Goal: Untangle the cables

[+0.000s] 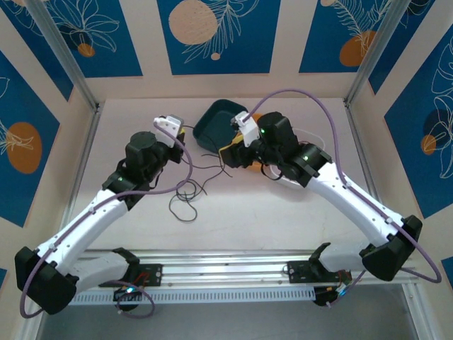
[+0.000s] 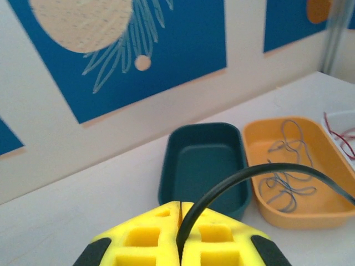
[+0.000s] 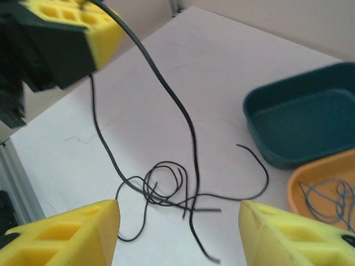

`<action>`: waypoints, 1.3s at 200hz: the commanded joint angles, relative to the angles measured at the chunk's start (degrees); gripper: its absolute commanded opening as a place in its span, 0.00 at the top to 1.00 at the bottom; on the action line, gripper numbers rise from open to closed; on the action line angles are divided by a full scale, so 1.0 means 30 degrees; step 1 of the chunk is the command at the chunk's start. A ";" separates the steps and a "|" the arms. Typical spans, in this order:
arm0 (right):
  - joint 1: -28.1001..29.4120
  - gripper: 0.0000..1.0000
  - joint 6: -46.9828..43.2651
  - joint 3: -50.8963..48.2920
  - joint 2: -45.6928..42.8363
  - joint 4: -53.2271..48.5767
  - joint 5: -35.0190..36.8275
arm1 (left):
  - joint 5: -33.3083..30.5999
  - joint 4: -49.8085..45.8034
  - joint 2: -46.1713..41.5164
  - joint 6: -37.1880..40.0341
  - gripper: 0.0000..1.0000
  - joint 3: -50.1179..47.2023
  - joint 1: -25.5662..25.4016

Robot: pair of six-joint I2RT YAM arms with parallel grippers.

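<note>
Black cables point(image 3: 166, 188) lie in a loose tangle of loops on the white table, also seen from above as black cables point(image 1: 190, 185). My left gripper point(image 2: 180, 238) is shut on one black cable point(image 2: 244, 177), which arcs away to the right. The right wrist view has that left gripper point(image 3: 83, 25) raised at the upper left, the strand hanging from it down to the tangle. My right gripper point(image 3: 177, 233) hovers open over the tangle with nothing between its fingers. From above, the left gripper point(image 1: 181, 133) and the right gripper point(image 1: 232, 151) face each other in front of the trays.
A teal tray point(image 2: 166, 166) stands empty at the back of the table. Beside it an orange tray point(image 2: 310, 213) holds grey-blue cables point(image 2: 285, 166). A red cable point(image 2: 339, 132) lies in a white tray at the far right. Patterned walls close in the table.
</note>
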 commanded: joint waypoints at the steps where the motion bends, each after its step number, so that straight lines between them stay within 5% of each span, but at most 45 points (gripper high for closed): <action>1: 0.0018 0.43 -0.1590 0.1568 0.1447 0.0404 -0.2012 | 0.2376 -0.0834 0.0095 0.0850 1.00 0.0699 0.0159; 75: -0.0470 0.61 -0.1743 0.3864 0.4854 0.0397 -0.4509 | 0.4303 -0.1291 0.0944 0.0733 1.00 0.1252 0.0184; 112: -0.0708 0.99 -0.1232 0.3858 0.5219 0.0567 -0.4786 | 0.4453 -0.0913 0.1142 0.0427 1.00 0.1096 0.0213; 123: -0.0811 1.00 -0.0850 0.3876 0.5270 0.0647 -0.4714 | 0.4155 -0.0712 0.1182 0.0101 1.00 0.1027 0.0249; 131: -0.0915 1.00 -0.0422 0.3930 0.5329 0.0692 -0.4464 | 0.3928 -0.0522 0.1173 -0.0208 0.79 0.0943 0.0243; 141: -0.1116 1.00 0.0261 0.4164 0.5556 0.0603 -0.3669 | 0.3336 -0.0192 0.1071 -0.0928 0.26 0.0776 0.0243; 148: -0.1326 1.00 0.0878 0.4434 0.5801 0.0387 -0.2948 | 0.2923 0.0021 0.0860 -0.1409 0.01 0.0658 0.0245; 260: -0.4659 1.00 0.7163 1.3595 1.3703 -0.2434 -0.2872 | -0.4507 0.0477 -0.3786 -0.4962 0.00 -0.1610 0.0316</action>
